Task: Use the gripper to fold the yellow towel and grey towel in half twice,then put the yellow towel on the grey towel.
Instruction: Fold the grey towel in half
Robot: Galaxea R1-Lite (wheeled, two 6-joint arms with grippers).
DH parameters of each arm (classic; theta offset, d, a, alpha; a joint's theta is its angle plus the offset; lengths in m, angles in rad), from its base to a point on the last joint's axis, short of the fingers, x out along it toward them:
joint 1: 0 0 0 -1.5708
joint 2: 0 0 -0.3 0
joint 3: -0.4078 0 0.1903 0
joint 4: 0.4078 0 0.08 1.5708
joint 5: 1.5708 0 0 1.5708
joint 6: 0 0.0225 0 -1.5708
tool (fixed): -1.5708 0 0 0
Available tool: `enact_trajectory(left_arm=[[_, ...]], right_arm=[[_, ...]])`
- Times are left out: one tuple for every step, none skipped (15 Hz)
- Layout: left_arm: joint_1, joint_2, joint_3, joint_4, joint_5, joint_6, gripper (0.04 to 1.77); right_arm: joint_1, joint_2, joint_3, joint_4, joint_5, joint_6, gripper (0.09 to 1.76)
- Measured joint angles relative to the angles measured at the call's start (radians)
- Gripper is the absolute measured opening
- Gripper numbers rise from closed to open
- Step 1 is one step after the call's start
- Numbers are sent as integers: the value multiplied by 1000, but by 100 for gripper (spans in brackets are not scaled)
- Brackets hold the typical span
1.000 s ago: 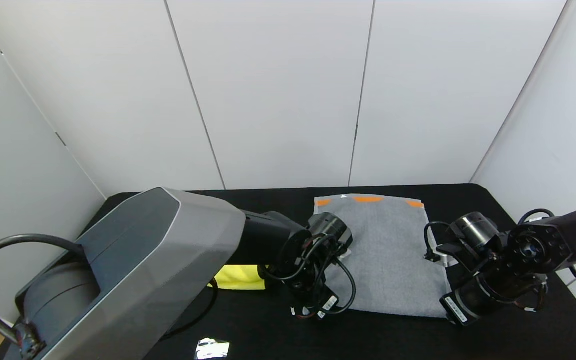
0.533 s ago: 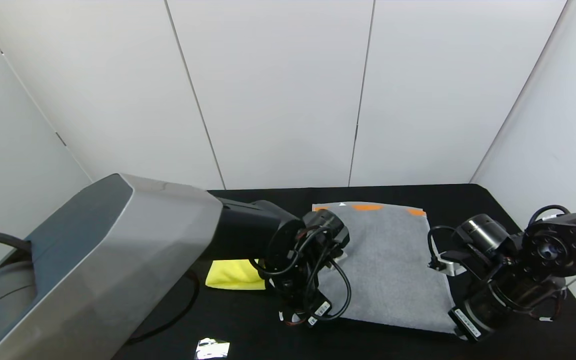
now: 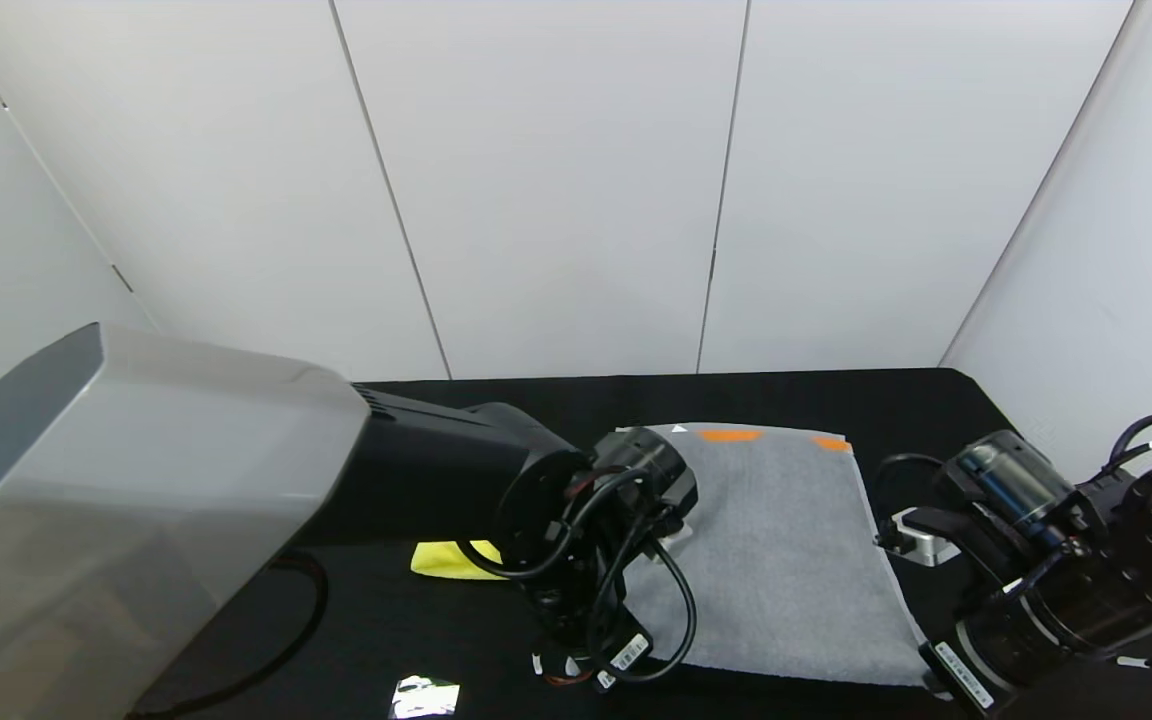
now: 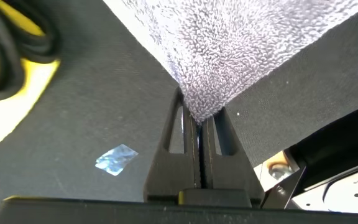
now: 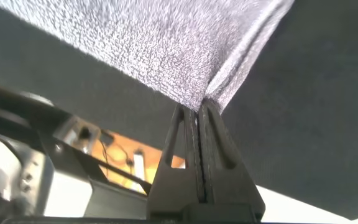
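Observation:
The grey towel [image 3: 781, 550] lies on the black table [image 3: 536, 400], with its near edge held up and its orange band [image 3: 731, 435] at the far end. My left gripper [image 4: 197, 118] is shut on the towel's near left corner [image 4: 229, 56]. My right gripper [image 5: 201, 107] is shut on the near right corner [image 5: 185, 56]. In the head view both wrists hang over these corners and hide the fingertips. The yellow towel [image 3: 446, 558] lies left of the grey one, mostly hidden behind my left arm [image 3: 496, 480]; it also shows in the left wrist view [image 4: 11, 93].
A small shiny foil scrap [image 3: 424, 697] lies on the table near the front edge, also in the left wrist view [image 4: 115, 158]. White walls close the table at the back and sides. The right wrist view shows the table's edge with floor below [image 5: 117, 162].
Both grippers have drawn back toward me with the grey towel's near corners, sliding the whole towel nearer. The left arm's body has swung left and covers more of the yellow towel.

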Motion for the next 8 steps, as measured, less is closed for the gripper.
enact_trajectory(left_arm=[[3, -8, -9, -10, -1, -1, 13], [10, -16, -18, -32, -1, 0, 13], [18, -24, -26, -63, -1, -1, 13], [26, -30, -36, -97, 0, -6, 13], [31, -35, -48, -116, 1, -17, 13], [33, -36, -65, -127, 1, -24, 13], [35, -35, -86, -127, 1, -28, 13], [39, -33, -108, -130, 0, -29, 13]], right_arm=[[0, -10, -12, 0, -1, 19, 13], [-3, -18, -28, -3, -2, 43, 13], [-7, -25, -47, -8, -4, 63, 13], [-11, -30, -64, -20, -5, 78, 13], [-16, -33, -77, -45, -6, 88, 13], [-20, -35, -87, -80, -8, 100, 13], [-23, -35, -94, -120, -10, 111, 13], [-26, -35, -99, -162, -11, 120, 13]])
